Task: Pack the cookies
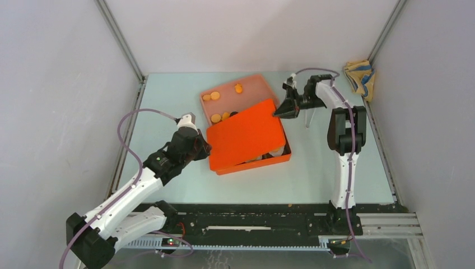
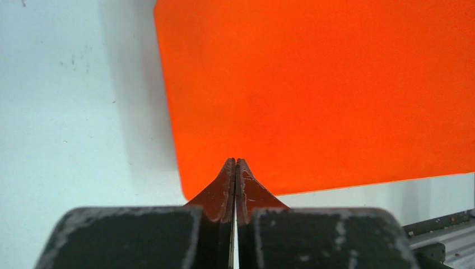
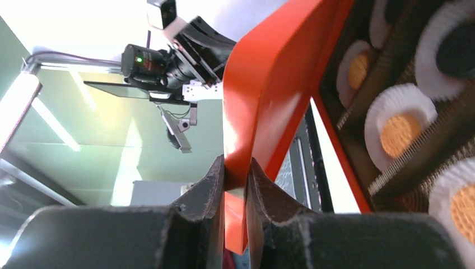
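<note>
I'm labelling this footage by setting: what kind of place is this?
Probably a lab robot cell, not a kitchen: white panels in aluminium framing enclose a table, and the left arm and right arm are bolted to a rail at its near edge.

Top camera overhead, far; wrist cameras close, sharing orange lid point(image 2: 313, 84).

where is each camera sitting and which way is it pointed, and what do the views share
Top external: above and behind the arms, looking down on the table; both arms show, left gripper and right gripper at opposite corners of the orange lid.
Left wrist: on the left arm, looking down along its shut fingers at the lid's corner and the table.
Right wrist: on the right arm, angled up along the lid edge clamped between its fingers, cookies in paper cups at right.
Shared: all three see the lid.
</note>
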Robot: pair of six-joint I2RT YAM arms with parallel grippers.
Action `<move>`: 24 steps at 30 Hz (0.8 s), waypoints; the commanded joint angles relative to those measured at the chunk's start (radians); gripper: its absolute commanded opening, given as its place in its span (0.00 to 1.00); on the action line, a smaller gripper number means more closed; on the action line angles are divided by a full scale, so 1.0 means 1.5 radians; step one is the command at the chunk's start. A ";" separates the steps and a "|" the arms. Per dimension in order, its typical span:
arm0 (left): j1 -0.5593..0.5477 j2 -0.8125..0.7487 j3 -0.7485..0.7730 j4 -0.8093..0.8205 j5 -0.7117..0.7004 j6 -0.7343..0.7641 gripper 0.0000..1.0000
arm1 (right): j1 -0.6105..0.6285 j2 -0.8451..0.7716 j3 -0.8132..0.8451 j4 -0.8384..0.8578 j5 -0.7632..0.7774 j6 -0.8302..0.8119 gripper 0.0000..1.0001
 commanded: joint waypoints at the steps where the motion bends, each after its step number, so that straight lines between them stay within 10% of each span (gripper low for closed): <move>1: -0.004 0.004 0.059 0.015 -0.041 0.020 0.00 | 0.020 0.017 0.153 -0.038 -0.100 0.081 0.00; 6: -0.004 0.023 0.072 0.015 -0.048 0.029 0.00 | 0.057 0.037 0.354 0.025 0.026 0.281 0.00; 9: -0.004 0.033 0.075 0.019 -0.048 0.030 0.00 | 0.096 -0.116 0.165 0.398 0.388 0.565 0.00; 14: -0.004 0.038 0.079 0.021 -0.049 0.036 0.00 | 0.118 -0.099 0.207 0.312 0.511 0.559 0.00; 24: -0.004 0.041 0.058 0.046 -0.053 0.042 0.00 | 0.124 -0.259 -0.076 0.407 0.876 0.592 0.00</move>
